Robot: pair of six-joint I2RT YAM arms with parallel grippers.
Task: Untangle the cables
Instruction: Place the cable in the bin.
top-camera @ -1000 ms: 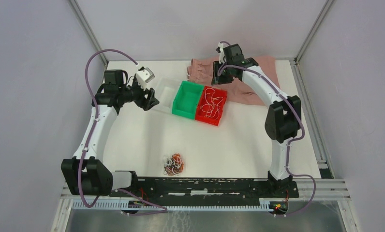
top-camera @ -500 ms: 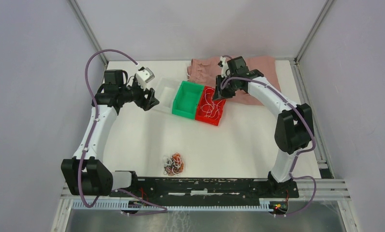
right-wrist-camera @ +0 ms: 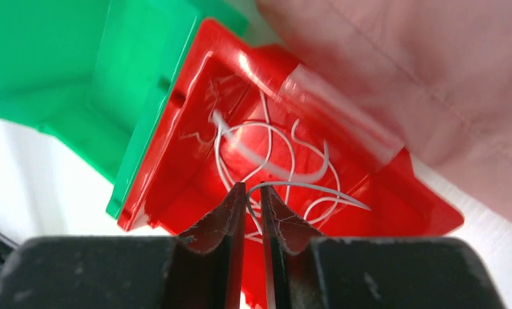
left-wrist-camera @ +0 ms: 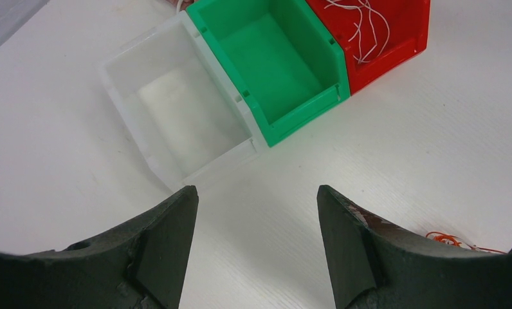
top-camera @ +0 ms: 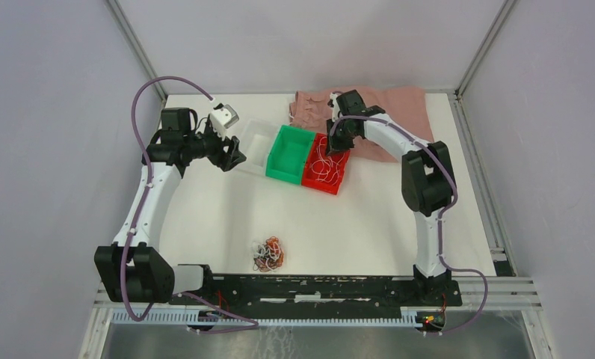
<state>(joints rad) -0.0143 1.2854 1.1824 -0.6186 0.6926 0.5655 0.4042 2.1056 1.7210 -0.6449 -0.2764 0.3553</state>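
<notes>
The right fingers [right-wrist-camera: 228,215], nearly closed, pinched a white cable [right-wrist-camera: 305,188] over the red bin [right-wrist-camera: 176,164], where more white cables [top-camera: 326,161] lay curled. The left fingers [left-wrist-camera: 166,238] stood wide apart over the desk [left-wrist-camera: 433,129], left of that bin, beyond the green bin [left-wrist-camera: 273,58] and clear bin [left-wrist-camera: 176,109]. A white, orange and black tangle [top-camera: 268,254] lay well in front of the red bin, by the desk's near edge, bare desk around it.

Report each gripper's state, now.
Left gripper: open, holding nothing.
Right gripper: shut on a white cable, above the red bin.
</notes>
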